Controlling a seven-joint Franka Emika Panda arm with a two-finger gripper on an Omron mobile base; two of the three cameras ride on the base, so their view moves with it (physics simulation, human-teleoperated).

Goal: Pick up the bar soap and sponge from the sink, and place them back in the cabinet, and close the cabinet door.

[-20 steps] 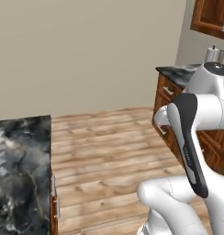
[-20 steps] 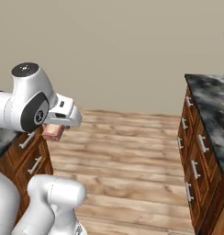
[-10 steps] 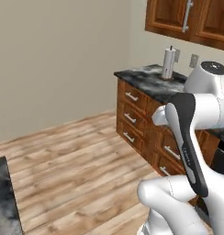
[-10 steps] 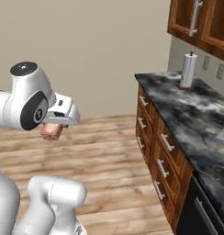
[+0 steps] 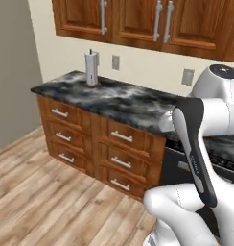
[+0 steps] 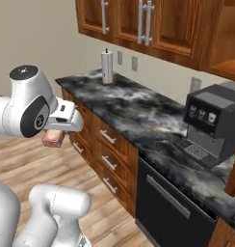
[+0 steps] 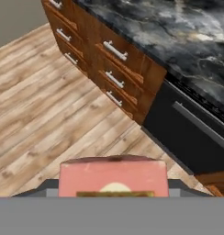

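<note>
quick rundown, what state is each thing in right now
gripper: shut on the pink bar soap, held above the floor
bar soap: gripped, off any surface
wall cabinet doors: closed
open cabinet: at the right edge, inside showing
drawers: all shut
dishwasher: door closed
coffee machine: upright on the counter
paper towel holder: upright on the counter

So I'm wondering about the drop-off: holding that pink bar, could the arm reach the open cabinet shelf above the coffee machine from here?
Probably not yet. The hand hangs low beside the drawers, gripping the pink bar, while the open shelf sits high and far along the counter, past the coffee machine.
</note>
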